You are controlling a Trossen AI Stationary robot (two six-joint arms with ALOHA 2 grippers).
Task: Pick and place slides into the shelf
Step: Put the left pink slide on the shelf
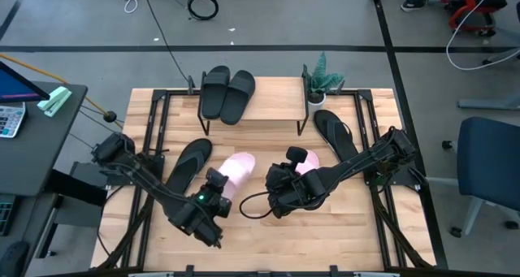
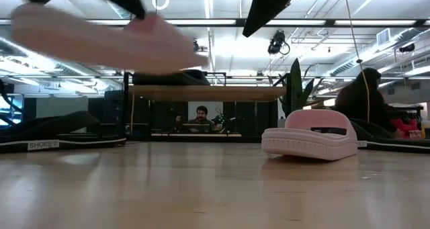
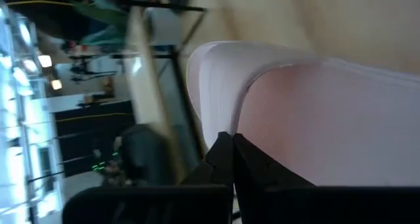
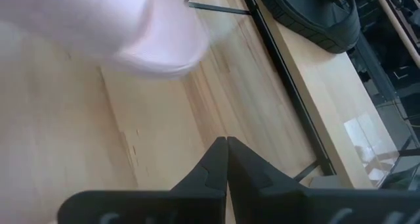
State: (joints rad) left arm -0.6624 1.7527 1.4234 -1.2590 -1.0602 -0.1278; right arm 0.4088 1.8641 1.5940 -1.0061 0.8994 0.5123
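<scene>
My left gripper point(image 1: 216, 184) is shut on one pale pink slide point(image 1: 237, 166), which hangs high above the table in the low view point(image 2: 101, 39). The second pink slide point(image 1: 306, 166) rests sole-down on the table point(image 2: 311, 138), beside my right gripper point(image 1: 282, 185). That gripper is shut, holds nothing and hovers over bare wood point(image 4: 226, 145). Two black slides point(image 1: 227, 92) lie on the shelf's light wood top point(image 1: 272, 98). One black flip-flop point(image 1: 190, 163) lies left of the held slide, and another point(image 1: 337, 132) lies on the right. My left gripper pinches the pink slide between its two fingers point(image 3: 220, 155) at the slide's strap. It comes at the strap from the table's near-left side. The slide is lifted clear of the table and lies roughly level, reaching away toward the shelf.
A small potted plant point(image 1: 321, 80) stands at the shelf's right end. Black metal frames point(image 1: 154, 131) run along both sides of the tabletop. Bare wood point(image 1: 325, 236) lies toward the near edge. A cable point(image 1: 252, 205) trails between the grippers. A person point(image 2: 200, 116) sits beyond the table.
</scene>
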